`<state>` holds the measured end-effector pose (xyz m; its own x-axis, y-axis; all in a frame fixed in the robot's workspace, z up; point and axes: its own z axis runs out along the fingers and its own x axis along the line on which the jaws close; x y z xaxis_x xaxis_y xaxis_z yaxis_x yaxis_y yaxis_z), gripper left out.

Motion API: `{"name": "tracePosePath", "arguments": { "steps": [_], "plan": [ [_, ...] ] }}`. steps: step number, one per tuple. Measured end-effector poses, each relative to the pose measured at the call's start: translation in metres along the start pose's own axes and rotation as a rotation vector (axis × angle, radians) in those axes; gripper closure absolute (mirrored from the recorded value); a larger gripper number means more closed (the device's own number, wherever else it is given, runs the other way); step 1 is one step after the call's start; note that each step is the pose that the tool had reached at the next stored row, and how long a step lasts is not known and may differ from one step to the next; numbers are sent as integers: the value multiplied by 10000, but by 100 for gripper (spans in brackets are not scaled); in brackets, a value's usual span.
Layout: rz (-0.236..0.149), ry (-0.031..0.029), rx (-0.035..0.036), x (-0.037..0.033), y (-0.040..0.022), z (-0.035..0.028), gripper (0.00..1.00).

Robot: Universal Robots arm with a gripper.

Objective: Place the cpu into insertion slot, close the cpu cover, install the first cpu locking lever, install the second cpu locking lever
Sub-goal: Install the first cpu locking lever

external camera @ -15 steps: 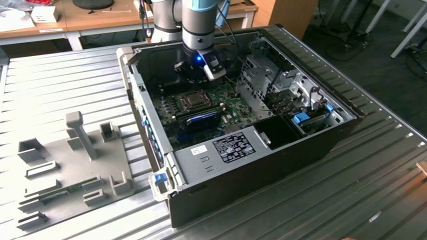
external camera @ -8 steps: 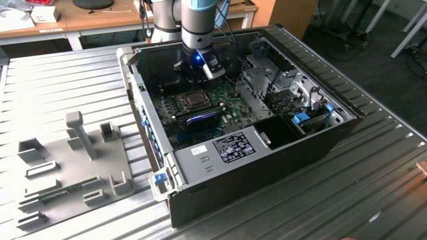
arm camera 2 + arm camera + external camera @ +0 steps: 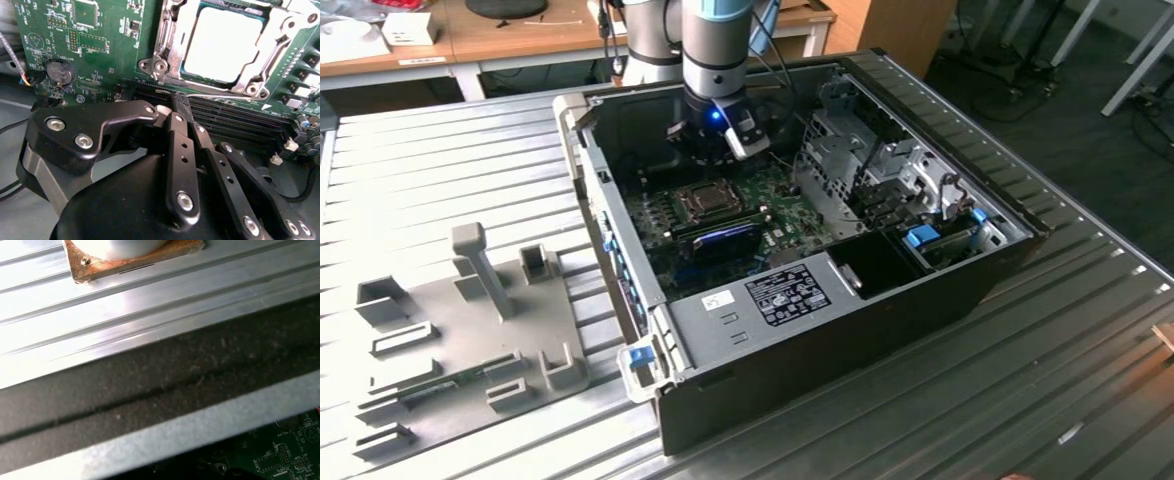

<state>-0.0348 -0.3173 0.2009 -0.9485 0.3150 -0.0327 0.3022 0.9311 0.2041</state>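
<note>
A computer case (image 3: 854,290) lies open on a ribbed metal table (image 3: 440,170), with the robot arm reaching down into the end of it by the table's far edge. In the exterior view the gripper (image 3: 711,150) hangs just above the green circuit board (image 3: 781,205), its fingertips hidden under the wrist.

In the second wrist view the gripper (image 3: 167,106) covers much of the board. Its black fingers (image 3: 178,150) are drawn together with no gap at the tips. They meet right at one end of a thin wire locking lever (image 3: 220,95). Whether they pinch that wire cannot be made out.

The cpu (image 3: 222,45) sits in the insertion slot (image 3: 164,37), well in from the board's edges. Glare washes its flat square metal top almost white. The cpu cover (image 3: 276,47), a shiny metal frame with a large cut-out, lies flat around it, and the chip shows through the opening. The picture's border cuts off part of the frame. The lever runs along the slot's side, next to long black memory slots (image 3: 235,120). Whether it is latched is unclear. A round coin battery (image 3: 60,72) sits elsewhere on the board.

In the first wrist view the dark case wall (image 3: 150,385) hides all but a corner of the board.
</note>
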Motion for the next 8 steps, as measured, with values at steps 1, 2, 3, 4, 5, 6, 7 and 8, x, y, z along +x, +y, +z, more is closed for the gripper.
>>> {"name": "tracePosePath", "arguments": {
  "steps": [1, 2, 3, 4, 5, 6, 7, 8],
  "plan": [
    [-1, 0, 1, -2, -5, 0, 90],
    [-1, 0, 1, -4, -11, -1, 90],
    [-1, -1, 2, -6, -17, -2, 90],
    [-1, -1, 6, -9, -25, -3, 90],
    [-1, -2, 8, -10, -31, -3, 90],
    [-2, -4, 12, -11, -35, -3, 90],
    [-1, -6, 18, -12, -36, -2, 90],
    [-1, -7, 23, -12, -36, -2, 90]
  ]
}}
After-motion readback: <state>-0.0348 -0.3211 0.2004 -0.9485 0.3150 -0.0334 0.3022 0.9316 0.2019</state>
